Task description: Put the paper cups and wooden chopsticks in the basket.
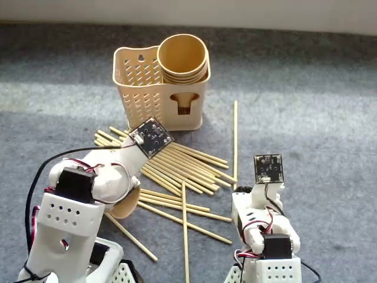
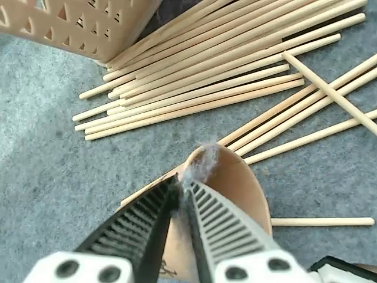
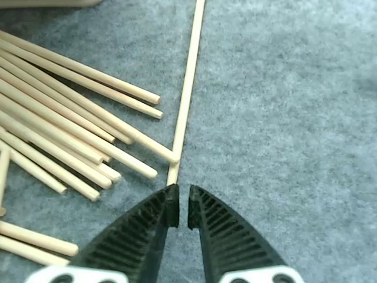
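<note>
Pinching the rim of the paper cup (image 2: pixel 238 180), left gripper (image 2: pixel 182 197) squeezed almost closed on its thin wall, best lifted clear of the chopsticks (image 2: pixel 206 76) ahead, then upright over the basket (image 2: pixel 76 23) beyond.

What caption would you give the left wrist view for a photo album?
Left gripper pinching the rim of a paper cup, wooden chopsticks strewn on grey carpet beside the basket.

Surface: I see a grey, felt-like carpet (image 1: pixel 318 118) spread from side to side, its nap fuzzy in both wrist views.
Far edge: a pale strip (image 1: pixel 247 10) runs along the top of my high view; wall or board, I cannot tell.
Light: a brighter band (image 1: pixel 47 97) lies across the carpet at left, with duller grey nearer me.
</note>
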### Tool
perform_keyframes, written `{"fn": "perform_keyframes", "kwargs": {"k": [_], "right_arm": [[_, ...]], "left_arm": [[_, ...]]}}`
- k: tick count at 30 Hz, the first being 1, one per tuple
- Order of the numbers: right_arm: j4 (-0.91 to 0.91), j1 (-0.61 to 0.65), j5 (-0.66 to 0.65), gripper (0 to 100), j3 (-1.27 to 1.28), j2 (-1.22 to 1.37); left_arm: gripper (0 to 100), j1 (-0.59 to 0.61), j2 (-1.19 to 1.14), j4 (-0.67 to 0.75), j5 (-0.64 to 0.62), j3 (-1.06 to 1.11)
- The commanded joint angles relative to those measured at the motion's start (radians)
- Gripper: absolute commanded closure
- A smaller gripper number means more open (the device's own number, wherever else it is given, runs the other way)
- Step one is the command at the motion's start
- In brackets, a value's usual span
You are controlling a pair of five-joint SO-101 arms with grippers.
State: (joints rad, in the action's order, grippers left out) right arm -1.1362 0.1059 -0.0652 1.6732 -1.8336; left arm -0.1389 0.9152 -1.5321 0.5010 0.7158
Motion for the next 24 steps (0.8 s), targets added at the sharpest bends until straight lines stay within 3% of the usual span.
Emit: {"fn": "perform_keyframes", "kwargs": {"k": [1, 11, 24], "right_arm": [[0.024, -0.013, 0.003, 95.7, 0.104, -0.005], [0.024, -0.013, 0.003, 95.7, 0.104, -0.005], [0.024, -0.013, 0.003, 95.7, 0.104, -0.005]], "left_arm": [[100, 0.025, 0.004, 0.006, -0.023, -0.076], [100, 0.018, 0.004, 0.015, -0.227, -0.203], [100, 0.018, 0.004, 0.021, -0.377, -0.444]]}}
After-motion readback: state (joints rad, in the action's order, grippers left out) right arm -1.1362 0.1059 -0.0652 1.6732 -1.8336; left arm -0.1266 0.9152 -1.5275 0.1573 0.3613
